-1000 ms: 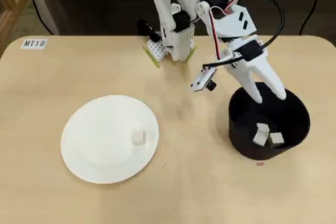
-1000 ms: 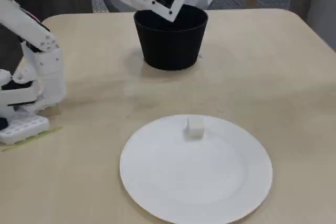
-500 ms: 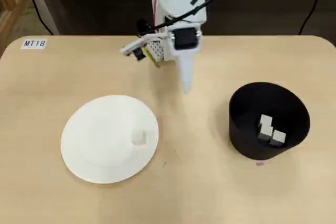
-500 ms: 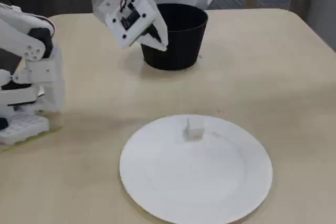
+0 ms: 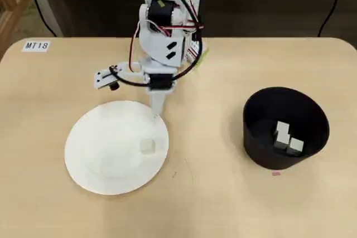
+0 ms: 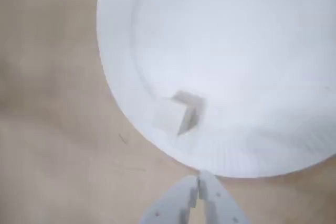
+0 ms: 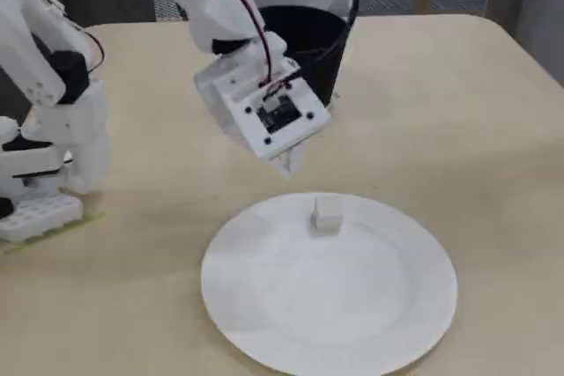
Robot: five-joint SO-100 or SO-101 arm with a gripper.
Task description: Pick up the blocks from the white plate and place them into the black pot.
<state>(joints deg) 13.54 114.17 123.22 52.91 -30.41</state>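
Note:
One pale cream block (image 5: pixel 146 146) lies on the white plate (image 5: pixel 95 160), near its right rim in the overhead view. It also shows in the wrist view (image 6: pixel 178 113) and the fixed view (image 7: pixel 327 214). Blocks (image 5: pixel 287 137) lie inside the black pot (image 5: pixel 262 110) at the right of the table; the pot (image 7: pixel 304 37) stands behind the arm in the fixed view. My gripper (image 5: pixel 155 111) hovers above the plate's far rim, shut and empty, short of the block. Its fingertips (image 6: pixel 197 190) touch each other in the wrist view.
The arm's white base (image 7: pixel 44 165) stands at the table's far edge. A label "MT18" (image 5: pixel 36 45) is stuck at the far left corner. A small pink mark (image 5: pixel 276 173) lies on the table in front of the pot.

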